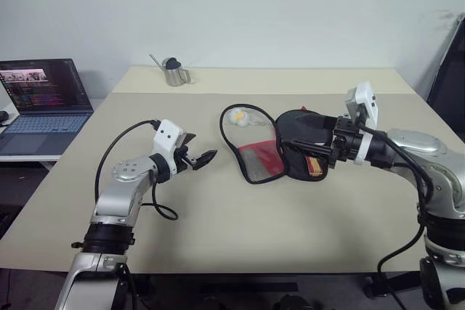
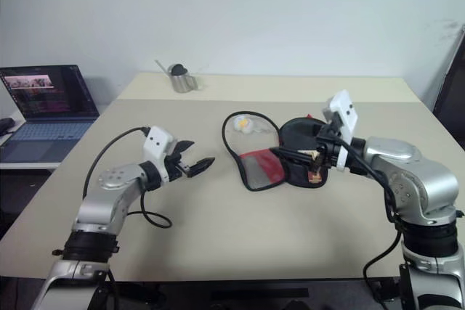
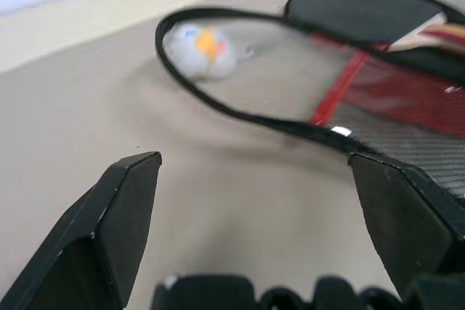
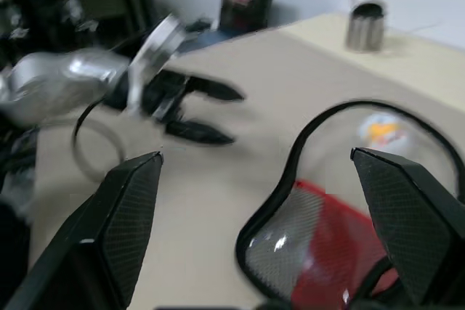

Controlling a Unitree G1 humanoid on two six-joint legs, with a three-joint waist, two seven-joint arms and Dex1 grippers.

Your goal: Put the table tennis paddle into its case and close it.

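- Left gripper (image 1: 200, 157): fingers spread wide, nothing between them; it hangs over bare tabletop, pointing toward the case from the case's 9 o'clock side, near it but apart.
- Right gripper (image 2: 294, 156): fingers spread wide, pinching nothing; it is raised over the case from the 3 o'clock side, pointing across toward the left gripper; contact with the case cannot be told.
- Case (image 1: 272, 143): lies open near the centre of the table (image 1: 218, 237); its mesh-and-red flap (image 1: 256, 157) is folded out flat toward 9 o'clock, black edging looped round it; the black round part (image 1: 298, 127) sits at the flap's 3 o'clock, partly behind the right gripper.
- Table tennis paddle (image 3: 429, 30): inside the black half of the case; the pale, red-edged handle (image 1: 314, 165) shows at the case's lower edge, about 5 o'clock; the blade itself is hard to separate from the dark lining.
- Small white-and-yellow ball (image 1: 238, 116): rests in the upper loop of the open flap, about 11 o'clock from the case's middle.
- Metal cup (image 1: 174, 72): stands upright at the far side of the table, about 11 o'clock, well apart from the case.
- Laptop (image 1: 45, 103): open on a side surface at 9 o'clock, off the table, screen lit.
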